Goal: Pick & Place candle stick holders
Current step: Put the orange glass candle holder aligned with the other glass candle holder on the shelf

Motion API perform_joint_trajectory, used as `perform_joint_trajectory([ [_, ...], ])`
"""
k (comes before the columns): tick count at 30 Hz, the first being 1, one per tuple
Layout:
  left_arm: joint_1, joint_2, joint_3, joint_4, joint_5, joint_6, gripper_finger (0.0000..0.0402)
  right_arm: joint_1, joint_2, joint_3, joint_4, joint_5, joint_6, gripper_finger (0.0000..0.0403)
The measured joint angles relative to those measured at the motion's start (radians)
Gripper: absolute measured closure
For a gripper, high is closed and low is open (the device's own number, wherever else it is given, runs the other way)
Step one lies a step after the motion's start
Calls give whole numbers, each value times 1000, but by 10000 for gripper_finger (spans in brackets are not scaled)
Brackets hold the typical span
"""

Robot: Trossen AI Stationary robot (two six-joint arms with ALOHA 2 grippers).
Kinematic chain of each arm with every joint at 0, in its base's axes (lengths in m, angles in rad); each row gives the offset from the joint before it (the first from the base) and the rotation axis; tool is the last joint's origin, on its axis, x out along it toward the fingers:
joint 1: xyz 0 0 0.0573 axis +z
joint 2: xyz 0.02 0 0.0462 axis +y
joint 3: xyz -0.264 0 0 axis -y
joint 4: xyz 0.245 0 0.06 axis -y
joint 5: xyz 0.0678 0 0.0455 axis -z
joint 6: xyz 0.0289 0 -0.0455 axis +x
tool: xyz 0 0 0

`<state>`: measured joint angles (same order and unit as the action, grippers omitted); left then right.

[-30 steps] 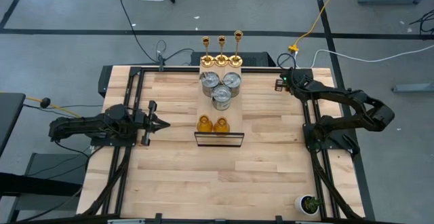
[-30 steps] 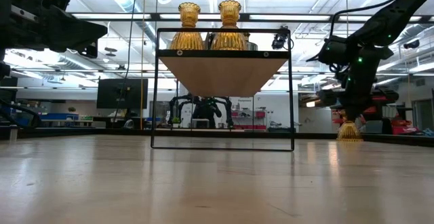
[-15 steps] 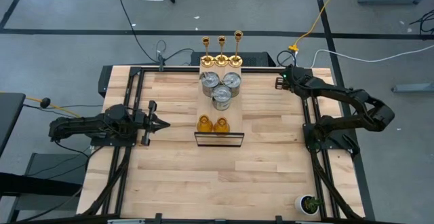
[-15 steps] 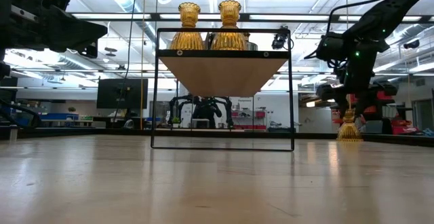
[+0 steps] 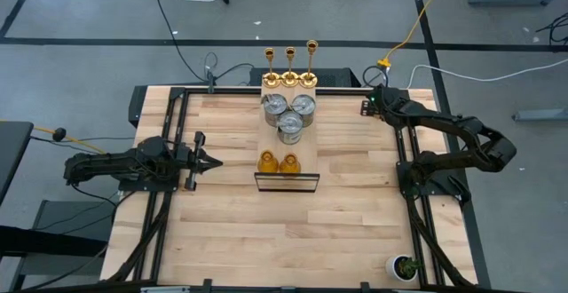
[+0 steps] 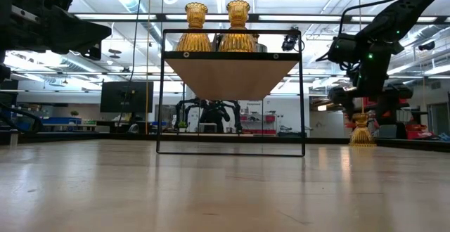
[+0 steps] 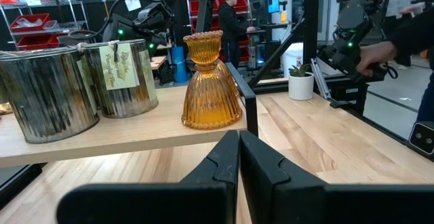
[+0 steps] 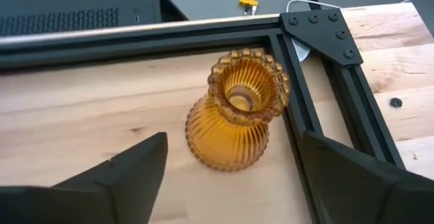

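Amber holder (image 8: 234,119): upright at the counter's (image 5: 231,231) far right corner, directly beneath your right claw (image 8: 230,176), fingers spread wide, empty. Left claw (image 7: 239,157) shut, empty, far off.

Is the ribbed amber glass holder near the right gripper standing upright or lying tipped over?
Upright. The ribbed amber glass holder rests on its wide base with its opening upward, beside the black frame corner.
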<state>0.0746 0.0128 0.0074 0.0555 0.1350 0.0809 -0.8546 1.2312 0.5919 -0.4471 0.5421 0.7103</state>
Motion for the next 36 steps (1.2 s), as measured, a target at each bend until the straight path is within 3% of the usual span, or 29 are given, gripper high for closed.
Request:
perform_joint_trajectory([
  [9, 0, 0, 0, 0, 0, 0, 383, 0, 33, 0, 36, 58, 48, 42],
  [29, 0, 0, 0, 0, 0, 0, 383, 29, 155, 0, 141, 274, 164, 53],
  [36, 0, 0, 0, 0, 0, 0, 383, 39, 176, 0, 147, 305, 147, 57],
])
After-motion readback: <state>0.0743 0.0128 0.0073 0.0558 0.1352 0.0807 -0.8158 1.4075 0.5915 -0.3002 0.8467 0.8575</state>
